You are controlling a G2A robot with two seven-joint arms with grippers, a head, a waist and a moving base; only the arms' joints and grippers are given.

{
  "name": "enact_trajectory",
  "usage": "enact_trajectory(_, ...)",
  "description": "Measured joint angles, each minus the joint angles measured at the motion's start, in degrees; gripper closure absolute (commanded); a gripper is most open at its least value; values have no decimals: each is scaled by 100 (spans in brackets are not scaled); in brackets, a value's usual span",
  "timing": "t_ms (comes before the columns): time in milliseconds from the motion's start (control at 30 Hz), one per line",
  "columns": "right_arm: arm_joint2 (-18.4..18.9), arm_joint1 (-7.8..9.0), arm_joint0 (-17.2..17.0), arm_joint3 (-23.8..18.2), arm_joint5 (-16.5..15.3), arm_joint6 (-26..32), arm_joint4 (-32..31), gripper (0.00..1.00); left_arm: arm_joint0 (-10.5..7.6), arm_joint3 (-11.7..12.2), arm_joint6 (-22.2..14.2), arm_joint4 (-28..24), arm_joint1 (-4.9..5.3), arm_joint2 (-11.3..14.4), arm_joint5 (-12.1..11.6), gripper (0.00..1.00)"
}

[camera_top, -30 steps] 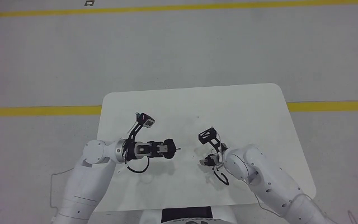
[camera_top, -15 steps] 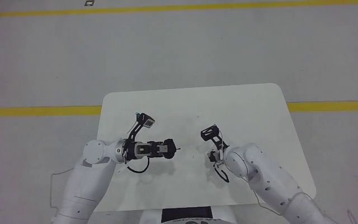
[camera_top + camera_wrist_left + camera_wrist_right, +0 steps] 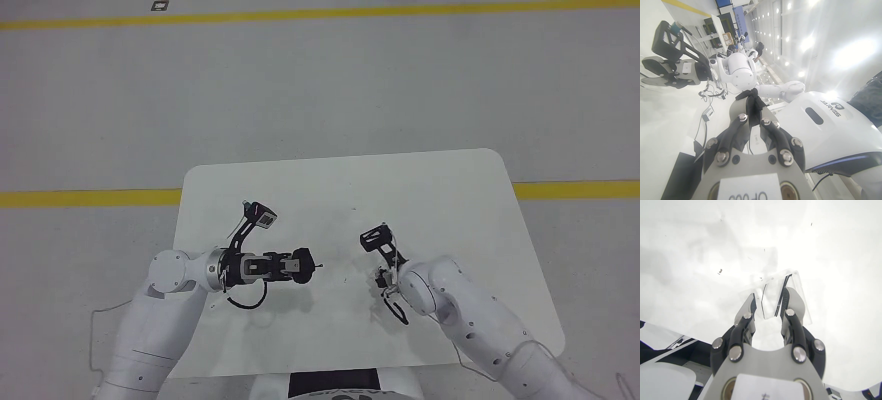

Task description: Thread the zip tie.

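Two grippers are held over a white table, one pinched shut and one spread.

Nearest the robot, the right gripper (image 3: 769,292) points down at the table (image 3: 450,190), its fingers apart over a clear packet (image 3: 772,279) with thin black strips (image 3: 762,302) in it. Across from it, the left gripper (image 3: 753,106) is pinched tight on a black zip tie (image 3: 746,94), whose end pokes out toward the right gripper without touching it. Beyond the table, a yellow line (image 3: 90,197) crosses the floor.
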Motion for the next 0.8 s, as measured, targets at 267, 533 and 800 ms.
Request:
enact_trajectory(267, -131, -84, 144, 269, -65, 173, -37, 72, 0, 0, 0, 0, 0, 0, 0, 100)
enact_trajectory(533, -262, -176, 283, 476, -124, 283, -14, 73, 0, 0, 0, 0, 0, 0, 0, 100)
enact_trajectory(800, -292, -234, 352, 572, -176, 386, -13, 73, 0, 0, 0, 0, 0, 0, 0, 100)
